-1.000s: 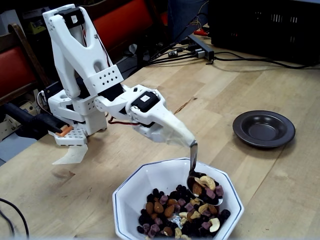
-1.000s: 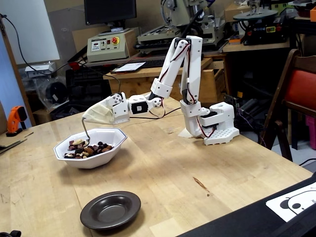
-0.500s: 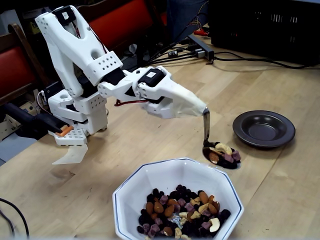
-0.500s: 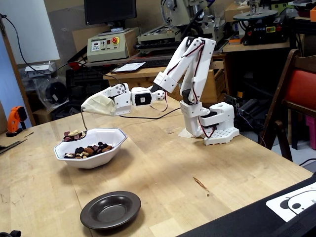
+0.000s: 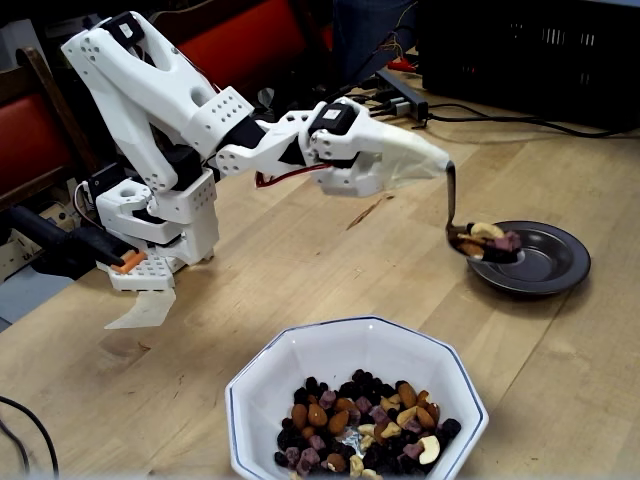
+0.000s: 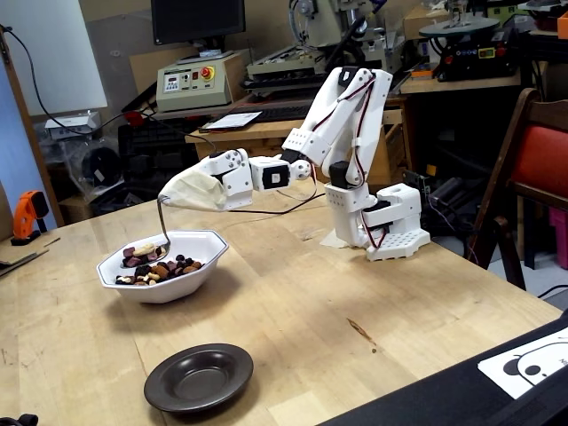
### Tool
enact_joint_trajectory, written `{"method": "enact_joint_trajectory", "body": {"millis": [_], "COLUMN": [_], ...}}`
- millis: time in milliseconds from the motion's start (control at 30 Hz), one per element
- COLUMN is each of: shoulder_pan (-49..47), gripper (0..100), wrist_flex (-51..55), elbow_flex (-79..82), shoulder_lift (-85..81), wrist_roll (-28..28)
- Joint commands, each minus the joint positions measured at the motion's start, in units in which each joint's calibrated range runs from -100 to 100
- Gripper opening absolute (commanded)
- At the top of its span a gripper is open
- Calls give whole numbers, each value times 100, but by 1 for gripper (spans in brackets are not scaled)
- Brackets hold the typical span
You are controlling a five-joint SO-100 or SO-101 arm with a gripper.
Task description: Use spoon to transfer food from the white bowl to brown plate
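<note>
My gripper (image 5: 430, 160), wrapped in white cloth, is shut on the handle of the silver spoon (image 5: 452, 205). The spoon hangs downward, its bowl loaded with food (image 5: 490, 238): a cashew, purple cubes and raisins. In a fixed view the spoon's bowl lines up over the left rim of the brown plate (image 5: 555, 265), whose centre looks empty. In the other fixed view the gripper (image 6: 177, 195) holds the spoon (image 6: 161, 222) in line with the white bowl (image 6: 169, 288), and the brown plate (image 6: 197, 377) lies nearer the camera. The white bowl (image 5: 300, 350) holds mixed nuts and fruit (image 5: 365, 425).
The arm's base (image 5: 160, 230) is clamped at the table's far side. A black crate (image 5: 530, 50) and cables (image 5: 480, 115) lie behind the plate. A red chair (image 6: 541, 160) stands by the table. A printed sheet (image 6: 532, 364) lies at the near right corner.
</note>
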Motion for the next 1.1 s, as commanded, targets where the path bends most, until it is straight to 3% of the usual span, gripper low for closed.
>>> {"method": "enact_joint_trajectory", "body": {"millis": [0, 633, 1067], "shoulder_pan": [-376, -1531, -1776], "gripper": [2, 2, 2], "wrist_flex": [-15, -15, -31], "elbow_flex": [-277, -268, -348], "shoulder_lift": [-305, -228, 46], "wrist_roll": [156, 391, 391]}}
